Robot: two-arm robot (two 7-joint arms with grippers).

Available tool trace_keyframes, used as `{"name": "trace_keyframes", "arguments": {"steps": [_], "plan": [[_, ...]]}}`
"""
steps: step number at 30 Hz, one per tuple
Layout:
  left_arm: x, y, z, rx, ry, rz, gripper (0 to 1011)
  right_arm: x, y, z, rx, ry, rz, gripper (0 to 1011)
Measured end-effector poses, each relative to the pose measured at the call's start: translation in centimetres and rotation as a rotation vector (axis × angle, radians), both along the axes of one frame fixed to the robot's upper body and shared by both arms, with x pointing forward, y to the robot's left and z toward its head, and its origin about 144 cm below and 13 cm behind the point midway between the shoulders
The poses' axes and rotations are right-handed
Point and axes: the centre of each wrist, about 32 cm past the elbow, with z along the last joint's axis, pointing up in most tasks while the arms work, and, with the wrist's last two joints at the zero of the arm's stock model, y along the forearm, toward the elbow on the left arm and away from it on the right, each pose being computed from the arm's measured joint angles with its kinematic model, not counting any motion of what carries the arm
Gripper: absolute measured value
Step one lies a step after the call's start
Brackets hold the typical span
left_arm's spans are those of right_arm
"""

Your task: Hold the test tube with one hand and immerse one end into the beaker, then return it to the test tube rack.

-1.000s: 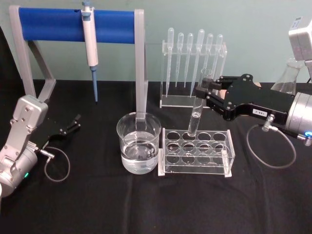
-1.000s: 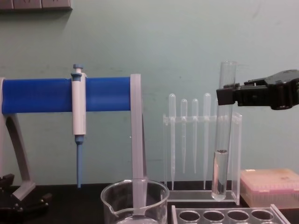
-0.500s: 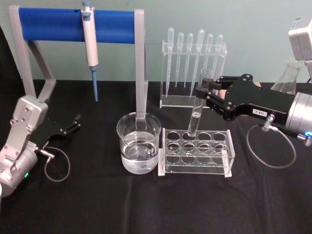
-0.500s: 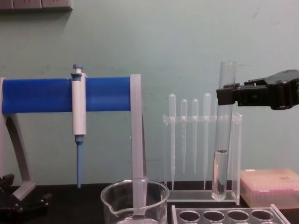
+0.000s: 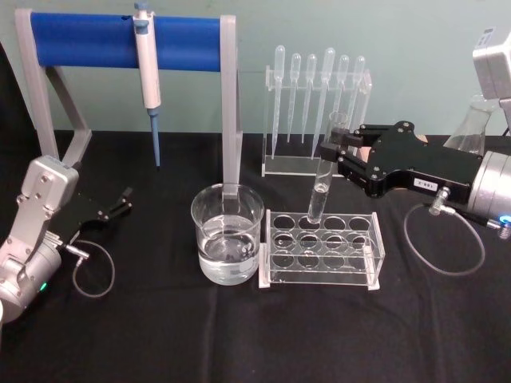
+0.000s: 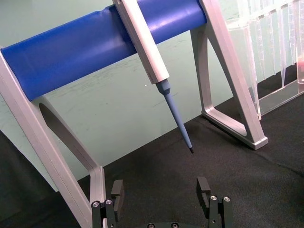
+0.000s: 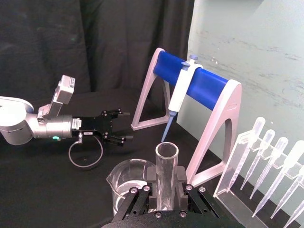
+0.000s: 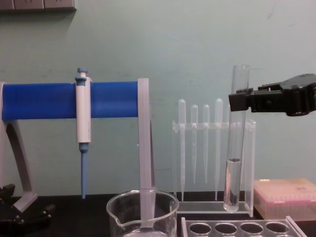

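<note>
Test tube (image 5: 323, 171) gripped over the test tube rack (image 5: 375, 254), right of the beaker (image 5: 227, 239).

Far left, low over the black tablecloth (image 5: 239, 335): left gripper (image 5: 126, 198), jaws wide apart, nothing between. Behind it, a blue-barred stand (image 5: 88, 40) with a white-and-blue pipettor (image 5: 147, 64) hung on the bar. Centre: the glass beaker, partly filled with clear liquid, just beside the left end of the clear rack. Over the rack's back row, second hole from the left: the tube, close to upright, clear liquid in its lower part, round bottom just above the hole in the chest view. Clamped on its upper part, below the open rim: right gripper (image 5: 330, 152), jaws closed on the glass, reaching in from the right. Behind: plastic pipettes (image 5: 310, 88) in a clear holder (image 5: 295, 166). Far right: a pink tip box (image 8: 286, 195) and a glass flask (image 5: 473, 128).
</note>
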Motion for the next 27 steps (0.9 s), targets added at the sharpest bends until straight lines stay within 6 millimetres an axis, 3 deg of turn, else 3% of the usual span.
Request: {"name": "trace_keyframes", "arguments": {"steps": [27], "plan": [[0.00, 0.00, 0.00, 0.000, 0.000, 0.000, 1000, 0.00, 0.00, 0.00, 0.000, 0.000, 0.000, 243]]}}
